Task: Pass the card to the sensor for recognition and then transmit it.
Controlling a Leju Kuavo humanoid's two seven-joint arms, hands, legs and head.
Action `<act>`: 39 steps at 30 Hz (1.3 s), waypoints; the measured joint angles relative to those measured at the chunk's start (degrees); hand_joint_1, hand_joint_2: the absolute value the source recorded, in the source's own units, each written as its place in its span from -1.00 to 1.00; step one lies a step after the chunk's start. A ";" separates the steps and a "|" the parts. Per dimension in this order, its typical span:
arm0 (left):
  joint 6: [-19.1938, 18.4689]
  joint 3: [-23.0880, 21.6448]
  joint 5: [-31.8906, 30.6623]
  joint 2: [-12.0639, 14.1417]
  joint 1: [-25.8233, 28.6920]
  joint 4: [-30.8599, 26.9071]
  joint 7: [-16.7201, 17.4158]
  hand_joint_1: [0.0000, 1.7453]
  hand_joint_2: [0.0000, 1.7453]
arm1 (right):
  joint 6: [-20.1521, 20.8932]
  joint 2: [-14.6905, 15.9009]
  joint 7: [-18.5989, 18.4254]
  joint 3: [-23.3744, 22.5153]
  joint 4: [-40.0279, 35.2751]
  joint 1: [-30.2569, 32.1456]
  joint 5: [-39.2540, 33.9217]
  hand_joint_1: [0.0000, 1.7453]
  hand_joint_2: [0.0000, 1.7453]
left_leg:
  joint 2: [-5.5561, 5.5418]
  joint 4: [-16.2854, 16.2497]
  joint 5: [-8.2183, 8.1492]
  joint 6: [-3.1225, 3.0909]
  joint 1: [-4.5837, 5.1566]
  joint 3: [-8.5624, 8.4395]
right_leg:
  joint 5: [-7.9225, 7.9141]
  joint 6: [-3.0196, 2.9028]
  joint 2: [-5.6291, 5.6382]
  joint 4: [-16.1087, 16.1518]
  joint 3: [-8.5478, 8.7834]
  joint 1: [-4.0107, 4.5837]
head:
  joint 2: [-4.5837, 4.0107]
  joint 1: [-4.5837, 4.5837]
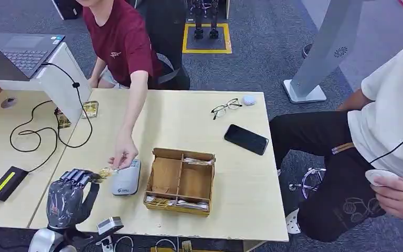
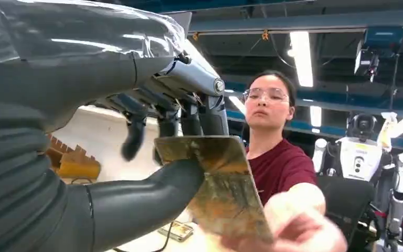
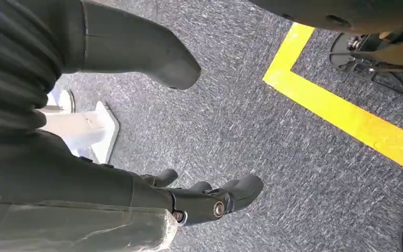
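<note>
My left hand pinches the card for handover; person's hand grips it; right hand hangs empty, fingers apart.

My left hand hovered over the table's near left part, left of the sensor. The card sat between my fingers and a person's hand. The divided box lay right of the sensor, the phone and glasses farther behind.
</note>
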State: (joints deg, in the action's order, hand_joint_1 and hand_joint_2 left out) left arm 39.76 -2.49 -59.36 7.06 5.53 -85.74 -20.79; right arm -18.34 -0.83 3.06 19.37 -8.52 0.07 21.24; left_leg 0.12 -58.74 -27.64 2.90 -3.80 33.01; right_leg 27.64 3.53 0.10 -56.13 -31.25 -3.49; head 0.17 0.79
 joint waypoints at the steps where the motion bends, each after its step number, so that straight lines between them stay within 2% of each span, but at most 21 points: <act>1: 0.00 0.02 0.07 0.00 0.00 0.00 -0.20 1.00 1.00 | 0.00 0.00 0.00 0.00 0.00 0.01 0.00 -1.00 1.00 | 0.00 0.00 0.00 0.00 0.00 0.00 | 0.00 0.00 0.00 0.00 0.00 0.00 | 0.00 0.00; 11: 0.00 0.00 1.51 0.04 0.01 0.00 -1.40 1.00 1.00 | -0.04 0.00 0.00 0.00 0.00 0.00 0.02 -1.00 1.00 | 0.00 0.00 0.00 0.00 0.00 0.00 | 0.00 0.00 0.00 0.00 0.00 0.00 | 0.00 0.00; 15: 0.00 0.00 2.32 0.09 0.04 0.00 -2.86 1.00 1.00 | -0.11 0.00 -0.02 0.00 0.00 -0.01 0.02 -1.00 1.00 | 0.00 0.00 0.00 0.00 0.00 0.00 | 0.00 0.00 0.00 0.00 0.00 0.00 | 0.00 0.00; 19: 0.00 -0.04 5.16 0.17 0.06 0.00 -3.78 1.00 1.00 | -0.09 0.00 -0.02 0.00 0.00 -0.01 0.04 -1.00 1.00 | 0.00 0.00 0.00 0.00 0.00 0.00 | 0.00 0.00 0.00 0.00 0.00 0.00 | 0.00 0.00; 21: -0.22 -0.39 8.99 0.33 0.06 -0.04 -3.96 1.00 1.00 | -0.11 0.00 -0.02 0.00 0.00 -0.01 0.00 -1.00 1.00 | 0.00 0.00 0.00 0.00 0.00 0.00 | 0.00 0.00 0.00 0.00 0.00 0.00 | 0.00 0.00; 23: -4.48 -1.09 16.39 0.52 0.02 -0.52 -2.19 1.00 1.00 | -0.31 0.00 -0.13 0.00 0.00 0.00 -0.15 -1.00 1.00 | 0.00 0.00 0.00 0.00 0.00 -0.01 | 0.00 0.00 0.00 0.00 -0.02 0.00 | 0.00 0.00; 26: -18.16 -2.12 29.94 0.44 -0.67 -0.98 3.87 1.00 1.00 | -0.79 -0.06 -0.48 0.00 0.00 -0.01 -0.37 -1.00 1.00 | -0.01 0.00 0.00 0.00 0.00 0.00 | 0.00 0.00 0.00 0.00 -0.01 0.00 | 0.00 0.00; 28: -24.38 -2.12 36.53 0.39 -1.30 -0.98 7.61 1.00 1.00 | -1.22 -0.11 -0.55 0.00 0.02 0.02 -0.70 -1.00 1.00 | 0.00 0.00 0.01 0.00 0.00 -0.01 | -0.01 0.00 0.01 0.00 -0.01 0.00 | 0.00 0.00; 30: -26.25 -2.08 39.19 0.37 -1.92 -0.88 10.44 1.00 1.00 | -1.42 -0.18 -0.68 0.00 0.02 0.04 -0.74 -1.00 1.00 | 0.00 0.00 0.01 0.00 0.00 0.00 | -0.01 0.01 0.01 0.00 -0.01 0.00 | 0.00 0.00; 36: -27.28 -2.05 40.04 0.15 -2.90 -0.83 11.82 1.00 1.00 | -1.55 -0.42 -0.92 0.00 0.02 0.03 -0.74 -1.00 1.00 | 0.00 0.00 0.00 0.00 0.00 0.00 | -0.01 0.00 0.01 0.00 -0.01 0.00 | 0.00 0.00; 39: -27.78 -2.05 39.23 0.13 -3.44 -0.27 15.80 1.00 1.00 | -1.60 -0.48 -1.14 0.00 0.02 0.02 -0.66 -1.00 1.00 | 0.00 0.00 0.00 0.00 0.00 0.00 | -0.01 0.00 0.00 0.00 -0.03 0.00 | 0.00 0.00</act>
State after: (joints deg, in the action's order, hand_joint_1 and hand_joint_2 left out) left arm 11.98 -4.55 -20.13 7.19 2.10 -86.01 -4.99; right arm -19.93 -1.31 1.92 19.37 -8.50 0.09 20.59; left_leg 0.12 -58.74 -27.64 2.90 -3.80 33.01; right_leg 27.64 3.53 0.10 -56.13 -31.28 -3.49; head 0.17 0.79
